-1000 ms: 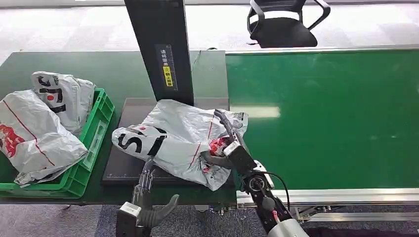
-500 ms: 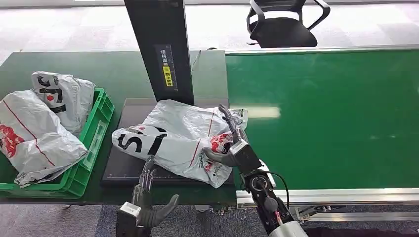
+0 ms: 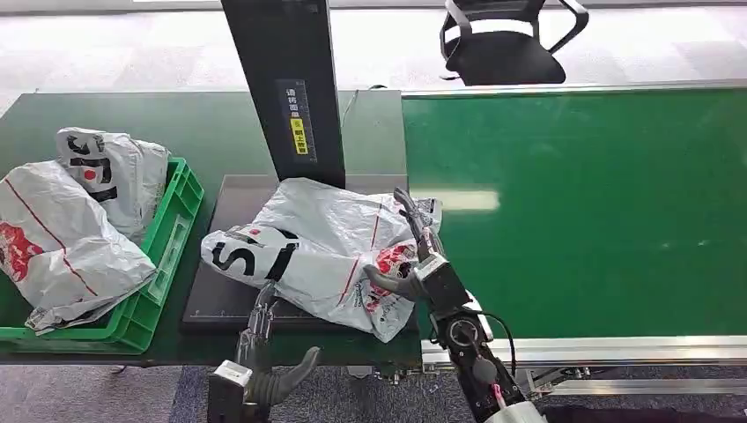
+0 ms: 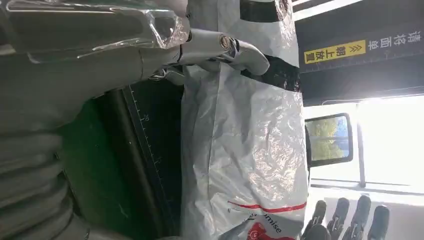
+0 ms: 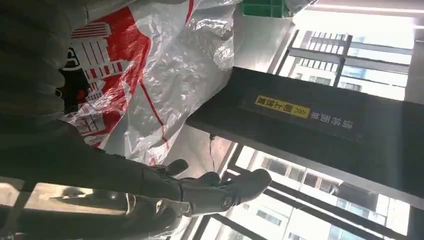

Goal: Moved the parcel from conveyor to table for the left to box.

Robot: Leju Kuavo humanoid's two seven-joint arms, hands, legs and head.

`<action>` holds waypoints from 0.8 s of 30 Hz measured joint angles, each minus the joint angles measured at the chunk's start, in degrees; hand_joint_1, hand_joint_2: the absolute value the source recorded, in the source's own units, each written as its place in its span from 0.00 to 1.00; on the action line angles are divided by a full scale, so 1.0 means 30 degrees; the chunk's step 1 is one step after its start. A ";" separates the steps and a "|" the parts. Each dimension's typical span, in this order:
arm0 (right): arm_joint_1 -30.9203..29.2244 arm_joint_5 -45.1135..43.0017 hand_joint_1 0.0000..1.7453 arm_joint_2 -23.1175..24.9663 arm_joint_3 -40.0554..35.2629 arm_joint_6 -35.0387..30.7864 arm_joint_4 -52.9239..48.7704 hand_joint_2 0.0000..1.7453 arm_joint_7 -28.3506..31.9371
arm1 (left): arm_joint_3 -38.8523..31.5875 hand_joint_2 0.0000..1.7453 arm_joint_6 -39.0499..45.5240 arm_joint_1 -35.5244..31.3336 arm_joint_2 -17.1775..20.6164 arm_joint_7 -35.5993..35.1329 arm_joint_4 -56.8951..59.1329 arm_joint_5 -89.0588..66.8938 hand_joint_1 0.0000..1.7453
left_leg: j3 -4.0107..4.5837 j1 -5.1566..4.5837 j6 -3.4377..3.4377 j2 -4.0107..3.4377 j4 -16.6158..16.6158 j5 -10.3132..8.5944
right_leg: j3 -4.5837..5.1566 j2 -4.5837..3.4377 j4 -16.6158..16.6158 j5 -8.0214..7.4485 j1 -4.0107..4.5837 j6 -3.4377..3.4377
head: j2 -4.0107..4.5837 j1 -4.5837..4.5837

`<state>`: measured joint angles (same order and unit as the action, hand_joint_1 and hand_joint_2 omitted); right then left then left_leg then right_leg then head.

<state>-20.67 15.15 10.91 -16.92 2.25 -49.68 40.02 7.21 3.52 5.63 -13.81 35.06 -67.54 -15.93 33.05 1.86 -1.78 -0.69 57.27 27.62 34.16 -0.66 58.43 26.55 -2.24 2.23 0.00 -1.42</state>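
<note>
Bright even daylight, glare streak on conveyor belt [image 3: 467,200], blown-out windows [image 5: 360,30] in wrist views

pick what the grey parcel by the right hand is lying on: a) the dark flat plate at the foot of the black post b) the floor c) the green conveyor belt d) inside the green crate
a: the grey parcel lies across the dark plate below the black post, left of the conveyor belt and apart from the green crate; the right hand is at its belt-side edge.

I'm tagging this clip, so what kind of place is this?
Probably a parcel-sorting station: a green conveyor belt, a green crate holding plastic mail bags, and another parcel on a dark scanning platform.
</note>
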 measured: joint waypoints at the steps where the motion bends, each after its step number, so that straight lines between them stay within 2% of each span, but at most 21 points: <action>1: 0.0085 0.0000 0.00 -0.0001 0.0000 -0.0021 -0.0073 1.00 0.0000 | 0.0000 1.00 -0.0015 -0.0020 0.0000 -0.0007 0.0015 0.0000 0.00 | 0.0000 0.0000 0.0000 0.0000 0.0000 0.0000 | 0.0001 0.0000 0.0000 0.0000 0.0000 0.0000 | 0.0000 0.0000; 14: 0.0415 0.0051 0.00 -0.0001 0.0000 0.0086 -0.0489 1.00 0.0000 | 0.0007 1.00 -0.0015 -0.0179 0.0000 -0.0007 0.0117 0.0000 0.00 | 0.0000 0.0000 0.0000 -0.0001 0.0000 0.0000 | -0.0002 0.0000 0.0000 0.0000 0.0000 0.0000 | 0.0000 0.0000; 17: 0.0333 0.1032 0.00 -0.0030 -0.0043 0.0627 -0.0344 1.00 -0.1112 | 0.0007 1.00 -0.0014 -0.0181 0.0000 0.0000 0.0116 0.0007 0.00 | 0.0001 0.0000 0.0000 -0.0001 -0.0001 0.0000 | -0.0004 0.0000 0.0000 0.0000 0.0000 0.0000 | 0.0000 0.0000; 20: 0.0006 0.2807 0.00 -0.0110 -0.0372 0.0043 0.0613 1.00 -0.2522 | 0.0000 1.00 0.0015 -0.0157 0.0000 -0.0007 0.0095 0.0029 0.00 | 0.0002 0.0000 0.0000 0.0001 -0.0001 0.0000 | -0.0011 0.0001 0.0001 0.0000 0.0000 0.0000 | 0.0000 0.0000; 24: -0.0437 0.3928 0.00 -0.0154 -0.0751 -0.0284 0.2179 1.00 -0.3294 | 0.0000 1.00 0.0029 -0.0082 0.0000 -0.0007 -0.0080 0.0080 0.00 | 0.0002 0.0000 0.0001 0.0004 -0.0001 -0.0001 | -0.0015 0.0002 0.0002 -0.0001 0.0000 0.0000 | 0.0000 0.0000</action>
<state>-21.98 26.93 10.45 -19.17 1.40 -43.14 30.14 7.21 3.61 5.39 -13.81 35.04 -67.78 -15.69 33.06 1.86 -1.78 -0.68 57.26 27.62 34.12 -0.65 58.43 26.55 -2.24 2.23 0.00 -1.42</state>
